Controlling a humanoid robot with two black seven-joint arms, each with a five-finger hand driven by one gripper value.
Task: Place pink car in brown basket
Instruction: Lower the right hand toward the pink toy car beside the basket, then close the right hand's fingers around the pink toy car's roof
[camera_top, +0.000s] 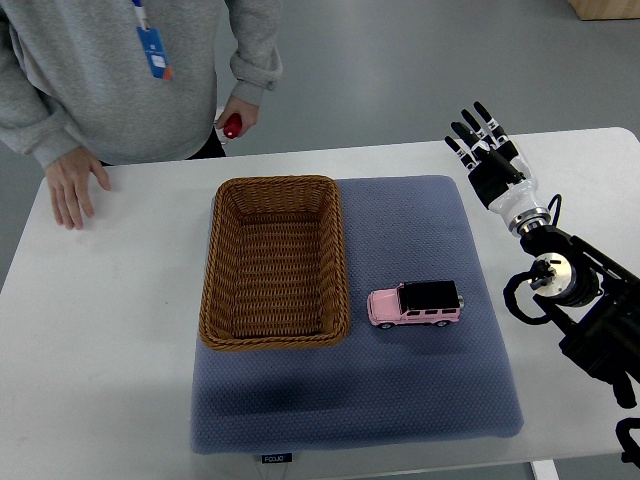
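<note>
A pink toy car (415, 304) with a black roof lies on the blue mat (420, 390), just right of the brown wicker basket (222, 265). The basket holds nothing. My right hand (482, 140) is at the mat's far right corner, well beyond the car, with its fingers stretched out straight and holding nothing. Its arm (575, 295) comes in from the right edge. My left arm does not show.
A person in a grey sweatshirt stands at the far side of the white table (90, 350). One of the person's hands (72, 188) rests on the table at far left; the other (238, 112) holds a small red object above the far edge.
</note>
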